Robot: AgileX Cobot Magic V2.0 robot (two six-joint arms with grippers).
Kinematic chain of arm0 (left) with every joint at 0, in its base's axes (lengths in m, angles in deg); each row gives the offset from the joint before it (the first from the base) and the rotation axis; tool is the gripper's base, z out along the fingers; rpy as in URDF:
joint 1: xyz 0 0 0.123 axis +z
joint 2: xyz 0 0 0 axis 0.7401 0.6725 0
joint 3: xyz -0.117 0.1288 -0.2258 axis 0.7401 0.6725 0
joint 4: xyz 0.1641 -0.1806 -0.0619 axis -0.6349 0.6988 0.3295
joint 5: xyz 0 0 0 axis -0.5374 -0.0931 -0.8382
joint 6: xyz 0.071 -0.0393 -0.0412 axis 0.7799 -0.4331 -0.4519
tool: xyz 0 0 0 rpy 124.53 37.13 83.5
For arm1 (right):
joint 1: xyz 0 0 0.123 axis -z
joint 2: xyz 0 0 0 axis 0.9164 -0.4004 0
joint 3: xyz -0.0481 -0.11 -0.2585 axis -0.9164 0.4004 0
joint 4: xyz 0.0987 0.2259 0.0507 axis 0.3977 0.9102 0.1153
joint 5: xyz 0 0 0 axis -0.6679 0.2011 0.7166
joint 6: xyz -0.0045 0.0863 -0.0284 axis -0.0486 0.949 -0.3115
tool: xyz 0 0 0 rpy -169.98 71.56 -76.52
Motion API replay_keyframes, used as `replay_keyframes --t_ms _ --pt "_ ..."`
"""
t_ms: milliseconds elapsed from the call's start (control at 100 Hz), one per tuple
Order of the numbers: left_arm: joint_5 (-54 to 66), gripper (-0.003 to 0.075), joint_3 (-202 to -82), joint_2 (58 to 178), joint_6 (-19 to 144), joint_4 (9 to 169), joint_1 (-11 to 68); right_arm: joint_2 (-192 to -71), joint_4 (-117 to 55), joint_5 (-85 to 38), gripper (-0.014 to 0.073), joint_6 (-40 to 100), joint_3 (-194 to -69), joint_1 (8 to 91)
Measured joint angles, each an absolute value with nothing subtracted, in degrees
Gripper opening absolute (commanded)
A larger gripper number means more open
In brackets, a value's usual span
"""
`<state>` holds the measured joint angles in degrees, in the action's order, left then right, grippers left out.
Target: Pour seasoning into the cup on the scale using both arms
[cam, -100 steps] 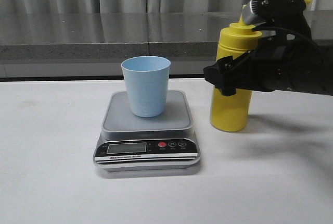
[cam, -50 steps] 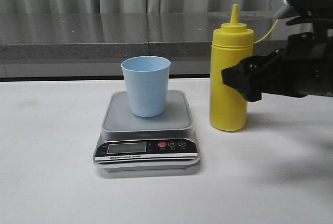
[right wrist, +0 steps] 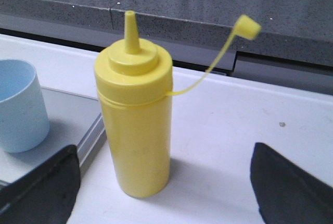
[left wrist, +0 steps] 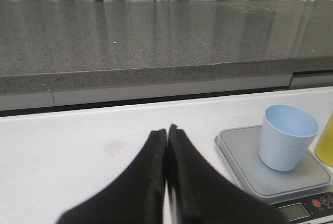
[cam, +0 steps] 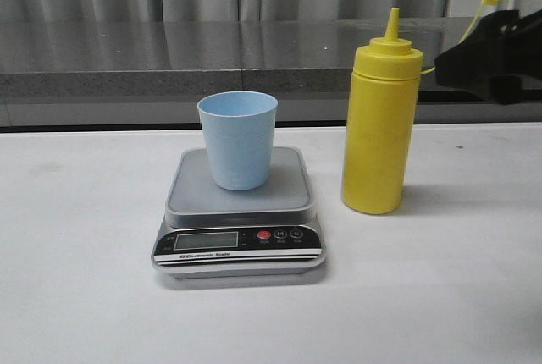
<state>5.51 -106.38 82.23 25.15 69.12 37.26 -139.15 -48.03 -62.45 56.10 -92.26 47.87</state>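
I see the seasoning (right wrist: 134, 125) upright (cap off) straight ahead between the right gripper (right wrist: 161, 182) fingers, spread wide. Left gripper (left wrist: 166, 169) is pressed closed, farther off.

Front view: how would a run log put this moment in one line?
yellow bottle: upright on table, uncapped | blue cup: on scale | right gripper: open, holding nothing | left gripper: shut

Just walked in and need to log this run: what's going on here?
Nothing is held right now. The yellow seasoning bottle stands upright on the table beside the scale, its cap off and dangling on its strap. The blue cup sits on the scale platform. The right gripper is open, fingers wide of the bottle. The left gripper is shut, away from the cup.
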Motion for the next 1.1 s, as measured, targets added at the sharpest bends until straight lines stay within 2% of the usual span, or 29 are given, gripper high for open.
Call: replay_keyframes --t_ms 350,700,800,1050,1100 --pt "5.51 -0.002 -106.38 82.23 25.15 69.12 37.26 -118.67 -47.99 -42.31 0.0654 56.09 -91.87 50.8" --pt "5.51 -0.002 -106.38 82.23 25.15 69.12 37.26 -102.22 -47.99 -29.94 0.0632 55.99 -91.87 53.82" --pt "5.51 -0.002 -106.38 82.23 25.15 69.12 37.26 -99.65 -47.99 -26.93 0.0532 55.99 -91.83 53.82" --pt "5.51 -0.002 -106.38 82.23 25.15 69.12 37.26 -97.12 -47.99 -23.04 0.0083 55.99 -91.74 53.82" --pt "5.51 -0.002 -106.38 82.23 25.15 69.12 37.26 -97.03 -47.99 -23.04 0.0016 55.99 -91.74 53.82"
